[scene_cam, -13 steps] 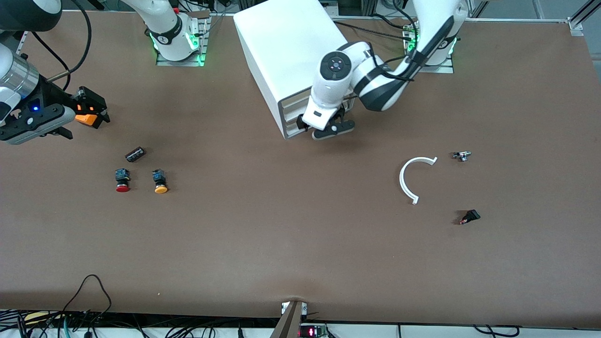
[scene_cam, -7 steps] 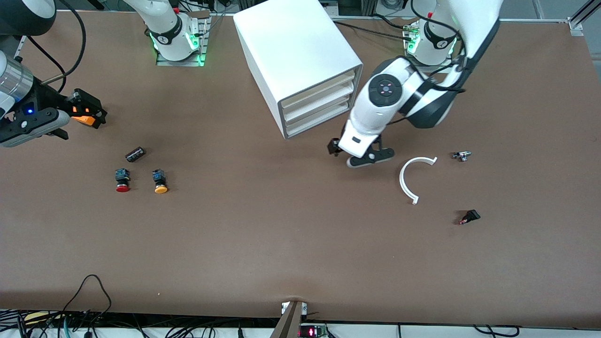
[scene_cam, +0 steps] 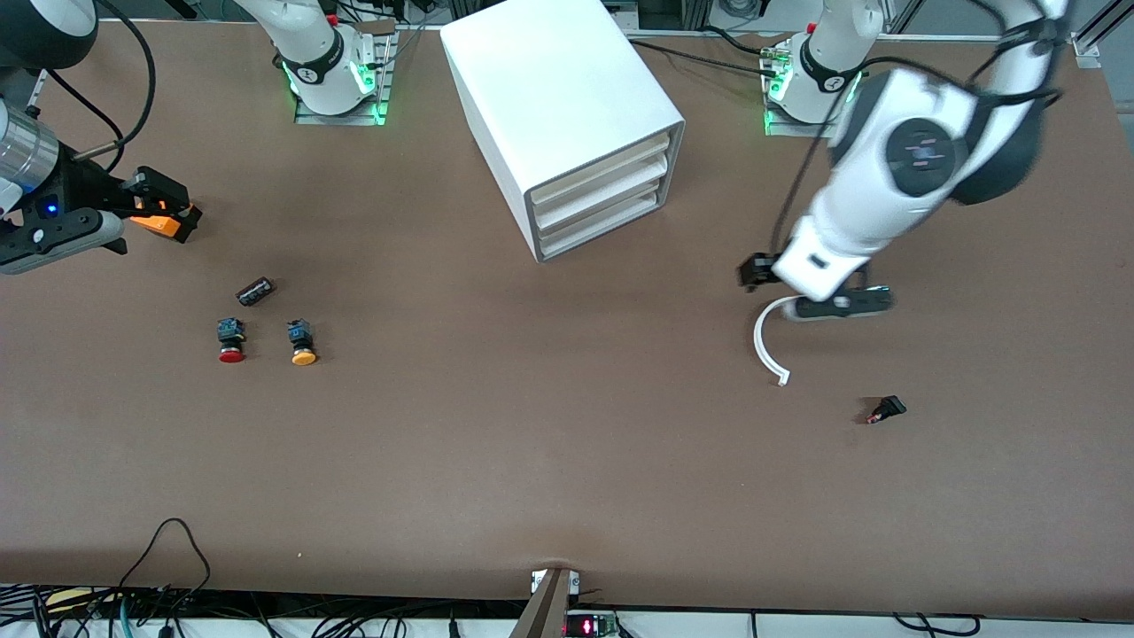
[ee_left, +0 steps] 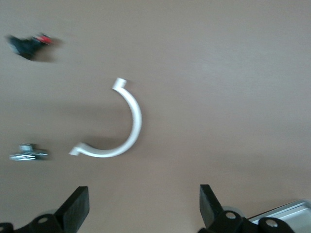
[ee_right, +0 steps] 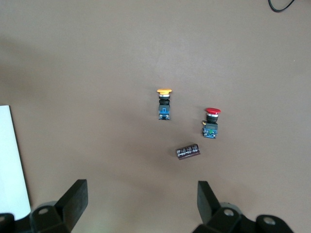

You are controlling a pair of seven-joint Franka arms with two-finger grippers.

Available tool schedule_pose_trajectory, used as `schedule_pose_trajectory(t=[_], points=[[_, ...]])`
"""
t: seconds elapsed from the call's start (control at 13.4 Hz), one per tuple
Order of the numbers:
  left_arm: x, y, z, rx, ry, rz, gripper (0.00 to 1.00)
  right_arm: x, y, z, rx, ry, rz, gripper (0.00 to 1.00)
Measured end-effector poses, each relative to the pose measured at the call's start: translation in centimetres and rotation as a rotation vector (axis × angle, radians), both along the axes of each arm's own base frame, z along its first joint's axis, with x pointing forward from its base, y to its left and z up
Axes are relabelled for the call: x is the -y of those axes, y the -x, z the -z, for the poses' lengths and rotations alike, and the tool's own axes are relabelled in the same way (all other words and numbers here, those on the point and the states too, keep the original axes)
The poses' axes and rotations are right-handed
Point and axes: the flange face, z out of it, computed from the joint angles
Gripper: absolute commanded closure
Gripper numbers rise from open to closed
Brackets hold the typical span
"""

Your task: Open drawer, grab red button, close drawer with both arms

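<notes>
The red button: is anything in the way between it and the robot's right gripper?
Nothing visible blocks it. The right gripper, open, hangs above bare table at the right arm's end. The red button lies nearer the front camera, with a small dark cylinder and an orange button close beside it, not covering it.

L arm (scene_cam: 895,177) motion-blurred

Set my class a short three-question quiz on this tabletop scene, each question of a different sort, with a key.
1. True or false: the red button lies inside a drawer of the cabinet.
2. Which is the left gripper over? A) white curved piece B) orange button C) the cabinet
3. Fill in: both grippers' fingers are ___, as with the right gripper.

Key: 1 false, it lies on the table; 2 A; 3 open.
</notes>
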Motion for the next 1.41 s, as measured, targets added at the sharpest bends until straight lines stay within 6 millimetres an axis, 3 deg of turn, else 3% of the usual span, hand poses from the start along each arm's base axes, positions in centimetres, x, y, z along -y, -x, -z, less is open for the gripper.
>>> schedule_pose_trajectory(t=[0.15, 0.37, 0.82, 1.04, 1.41], points=[[-4.2, -0.1, -1.8, -0.001, -0.010, 0.022, 0.00, -0.2, 0.0, 0.0, 0.001, 0.000, 0.007, 0.00], [-8.8, 0.2, -3.6, -0.006, -0.015, 0.076, 0.00, -0.4, -0.1, -0.4, 0.012, 0.011, 0.010, 0.00], [-15.0, 1.3, -6.0, -0.016, -0.019, 0.065, 0.00, 0.1, -0.5, -2.0, 0.049, 0.033, 0.021, 0.00], [-16.9, 1.8, -7.9, -0.007, -0.019, 0.057, 0.00, 0.2, -0.7, -2.0, 0.063, 0.032, 0.024, 0.00], [-17.8, 1.8, -10.9, 0.015, -0.026, 0.052, 0.00, 0.2, -1.1, -2.0, 0.086, 0.032, 0.026, 0.00]])
